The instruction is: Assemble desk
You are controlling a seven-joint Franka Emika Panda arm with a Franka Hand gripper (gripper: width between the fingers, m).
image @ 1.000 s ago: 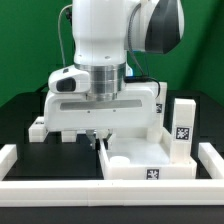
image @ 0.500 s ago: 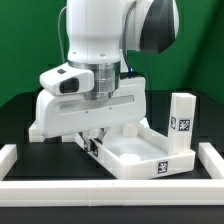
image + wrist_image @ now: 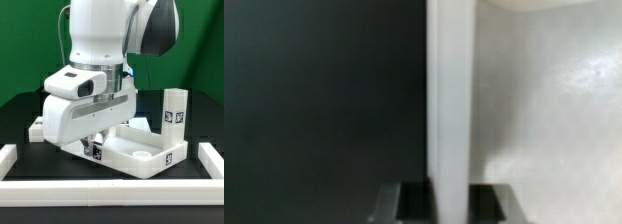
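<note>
Clamping the top's [image 3: 140, 152] left rim [image 3: 455, 100], gripper [image 3: 97, 147] jaws are pinching it tight; a leg [image 3: 175, 112] is standing upright at its far right corner.

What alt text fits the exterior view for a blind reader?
A white robot arm bends low, its hand shut on the rim of a white tray-like desk top on a black table. One tagged leg stands upright at the exterior view's right.
</note>
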